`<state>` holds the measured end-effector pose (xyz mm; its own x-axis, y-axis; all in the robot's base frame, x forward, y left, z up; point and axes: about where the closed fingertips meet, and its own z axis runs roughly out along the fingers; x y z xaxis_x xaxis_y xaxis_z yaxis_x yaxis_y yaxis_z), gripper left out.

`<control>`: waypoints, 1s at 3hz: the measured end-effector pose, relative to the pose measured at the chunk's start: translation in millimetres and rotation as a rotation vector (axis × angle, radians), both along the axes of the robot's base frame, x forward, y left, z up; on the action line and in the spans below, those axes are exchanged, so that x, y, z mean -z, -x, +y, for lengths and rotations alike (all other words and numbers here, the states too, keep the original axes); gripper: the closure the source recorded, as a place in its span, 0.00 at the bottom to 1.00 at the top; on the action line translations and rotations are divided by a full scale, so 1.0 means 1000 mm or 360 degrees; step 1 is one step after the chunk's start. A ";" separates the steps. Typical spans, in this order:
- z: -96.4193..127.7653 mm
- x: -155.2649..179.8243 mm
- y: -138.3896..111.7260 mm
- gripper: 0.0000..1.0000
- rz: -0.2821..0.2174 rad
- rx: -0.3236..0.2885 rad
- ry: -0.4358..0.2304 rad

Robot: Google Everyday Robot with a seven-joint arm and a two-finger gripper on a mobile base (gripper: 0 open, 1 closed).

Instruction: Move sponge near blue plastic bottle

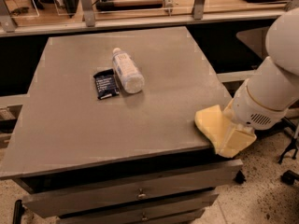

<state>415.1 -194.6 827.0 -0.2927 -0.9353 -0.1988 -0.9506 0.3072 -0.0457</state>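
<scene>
The pale yellow sponge lies at the front right corner of the grey table, partly over the edge. My gripper is closing on the sponge, at the end of the white arm that reaches in from the right. The blue plastic bottle, clear with a white cap and a pale label, lies on its side at the table's middle left, far from the sponge.
A flat dark packet with white text lies just left of the bottle. The table has drawers under its front edge. A railing with metal posts runs behind the table. Speckled floor is at the right.
</scene>
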 end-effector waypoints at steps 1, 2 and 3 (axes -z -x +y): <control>0.000 0.000 0.001 0.62 -0.0002 0.0000 0.0002; 0.000 -0.001 0.001 0.85 -0.0004 0.0000 0.0004; -0.006 -0.011 -0.001 1.00 0.0006 -0.0007 0.0007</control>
